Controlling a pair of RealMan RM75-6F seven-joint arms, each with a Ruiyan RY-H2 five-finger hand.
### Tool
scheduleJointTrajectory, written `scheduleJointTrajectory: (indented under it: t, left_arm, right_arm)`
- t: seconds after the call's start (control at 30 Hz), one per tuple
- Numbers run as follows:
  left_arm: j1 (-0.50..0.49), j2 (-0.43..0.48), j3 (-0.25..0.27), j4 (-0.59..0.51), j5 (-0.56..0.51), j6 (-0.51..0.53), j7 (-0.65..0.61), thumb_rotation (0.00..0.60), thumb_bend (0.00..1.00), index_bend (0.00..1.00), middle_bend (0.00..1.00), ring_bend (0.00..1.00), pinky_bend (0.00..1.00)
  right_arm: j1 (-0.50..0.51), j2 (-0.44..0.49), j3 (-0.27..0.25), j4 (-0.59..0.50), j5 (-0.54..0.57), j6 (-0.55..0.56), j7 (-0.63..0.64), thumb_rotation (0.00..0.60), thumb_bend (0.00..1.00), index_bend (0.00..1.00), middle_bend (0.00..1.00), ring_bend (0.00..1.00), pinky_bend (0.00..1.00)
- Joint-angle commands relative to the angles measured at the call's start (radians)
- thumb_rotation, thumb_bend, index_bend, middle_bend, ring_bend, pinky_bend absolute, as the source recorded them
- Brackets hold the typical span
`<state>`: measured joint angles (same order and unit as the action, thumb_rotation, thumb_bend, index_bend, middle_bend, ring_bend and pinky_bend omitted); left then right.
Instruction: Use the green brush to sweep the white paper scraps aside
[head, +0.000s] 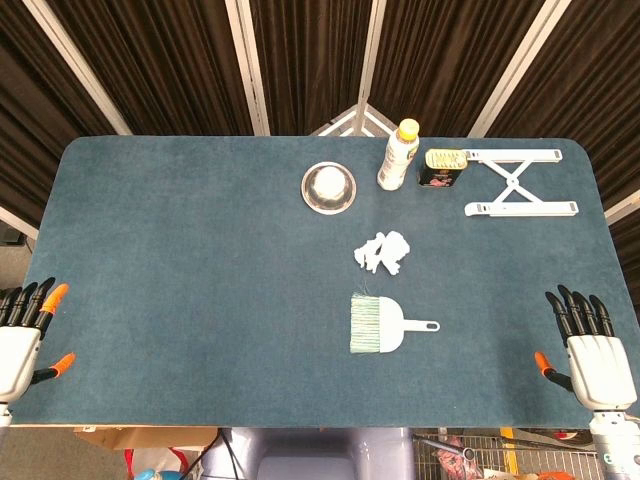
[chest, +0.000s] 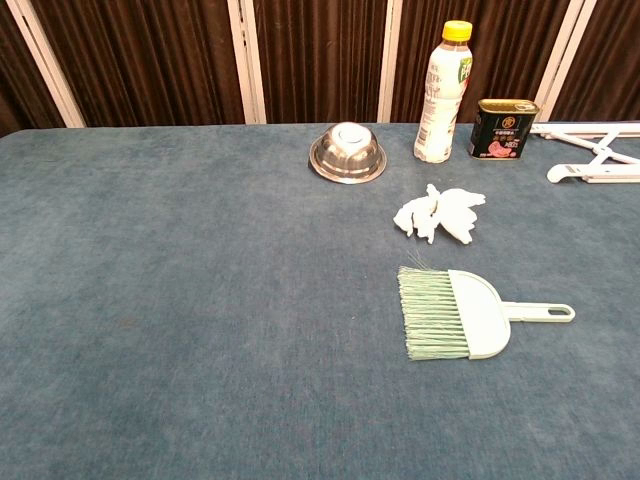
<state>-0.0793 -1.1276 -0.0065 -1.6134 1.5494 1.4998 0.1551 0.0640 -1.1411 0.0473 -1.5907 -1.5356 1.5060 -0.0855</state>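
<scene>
Right now both arms rest at the near corners: the left robot hand (head: 22, 335) and the right robot hand (head: 590, 350) hold nothing, fingers spread apart. Well between them, the green brush (head: 378, 324) lies flat on the blue surface (head: 180, 250), handle pointing right. Just beyond it sit the white paper scraps (head: 383, 251), bunched together, apart from the bristles.

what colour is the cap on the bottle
Yellow. The bottle has a yellow cap, clearest in the chest view.
</scene>
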Motion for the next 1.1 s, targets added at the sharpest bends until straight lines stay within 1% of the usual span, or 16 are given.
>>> scheduleJointTrajectory:
  t: [0.03, 0.4, 0.7, 0.8, 0.83, 0.87, 0.9, 0.93, 1.0, 1.03, 1.1]
  left_arm:
    - [-0.002, 0.002, -0.001, -0.002, -0.003, -0.004, -0.001, 0.600, 0.00, 0.00, 0.00, 0.00, 0.01]
    - [-0.002, 0.004, -0.004, -0.007, -0.004, -0.001, -0.008, 0.600, 0.00, 0.00, 0.00, 0.00, 0.02]
    - [-0.001, 0.005, -0.004, -0.009, -0.003, 0.001, -0.009, 0.600, 0.00, 0.00, 0.00, 0.00, 0.02]
    - [0.000, 0.004, -0.003, -0.012, 0.000, 0.003, -0.006, 0.600, 0.00, 0.00, 0.00, 0.00, 0.02]
    - [0.000, 0.003, -0.002, -0.011, 0.002, 0.004, -0.006, 0.600, 0.00, 0.00, 0.00, 0.00, 0.01]
    - [0.000, 0.003, -0.001, -0.011, 0.003, 0.004, -0.005, 0.600, 0.00, 0.00, 0.00, 0.00, 0.02]
    - [0.000, 0.003, -0.002, -0.010, 0.003, 0.004, -0.005, 0.600, 0.00, 0.00, 0.00, 0.00, 0.02]
    - [0.000, 0.002, -0.002, -0.010, 0.003, 0.005, -0.005, 0.600, 0.00, 0.00, 0.00, 0.00, 0.02]
    - [0.000, 0.002, -0.004, -0.011, 0.003, 0.008, -0.010, 0.600, 0.00, 0.00, 0.00, 0.00, 0.02]
    - [0.000, 0.001, -0.005, -0.010, 0.003, 0.010, -0.012, 0.600, 0.00, 0.00, 0.00, 0.00, 0.01]
    - [0.000, 0.000, -0.007, -0.009, 0.004, 0.011, -0.013, 0.600, 0.00, 0.00, 0.00, 0.00, 0.02]
  right_arm:
    - [0.000, 0.000, 0.000, 0.000, 0.003, -0.004, 0.001, 0.600, 0.29, 0.00, 0.00, 0.00, 0.00]
    - [-0.004, 0.002, -0.004, -0.005, -0.001, -0.002, 0.002, 0.600, 0.29, 0.00, 0.00, 0.00, 0.00]
    - [0.007, 0.011, -0.010, -0.018, -0.001, -0.031, 0.018, 0.600, 0.29, 0.00, 0.00, 0.00, 0.00]
    - [0.018, 0.011, -0.003, -0.021, 0.002, -0.044, 0.033, 0.600, 0.29, 0.00, 0.00, 0.00, 0.00]
    - [0.024, 0.010, 0.001, -0.022, 0.005, -0.049, 0.038, 0.600, 0.29, 0.00, 0.03, 0.04, 0.04]
    - [0.032, 0.010, 0.009, -0.024, 0.009, -0.057, 0.045, 0.600, 0.29, 0.00, 0.08, 0.10, 0.11]
    - [0.039, 0.009, 0.015, -0.026, 0.010, -0.061, 0.051, 0.600, 0.29, 0.00, 0.21, 0.24, 0.27]
    - [0.050, 0.006, 0.027, -0.027, 0.012, -0.064, 0.056, 0.600, 0.29, 0.00, 0.38, 0.43, 0.46]
    - [0.074, -0.004, 0.048, -0.020, 0.011, -0.075, 0.062, 0.600, 0.29, 0.04, 0.59, 0.65, 0.67]
    - [0.094, -0.012, 0.060, -0.013, 0.013, -0.091, 0.062, 0.600, 0.29, 0.09, 0.70, 0.76, 0.75]
    - [0.116, -0.021, 0.071, -0.008, 0.019, -0.117, 0.052, 0.600, 0.29, 0.15, 0.79, 0.85, 0.82]
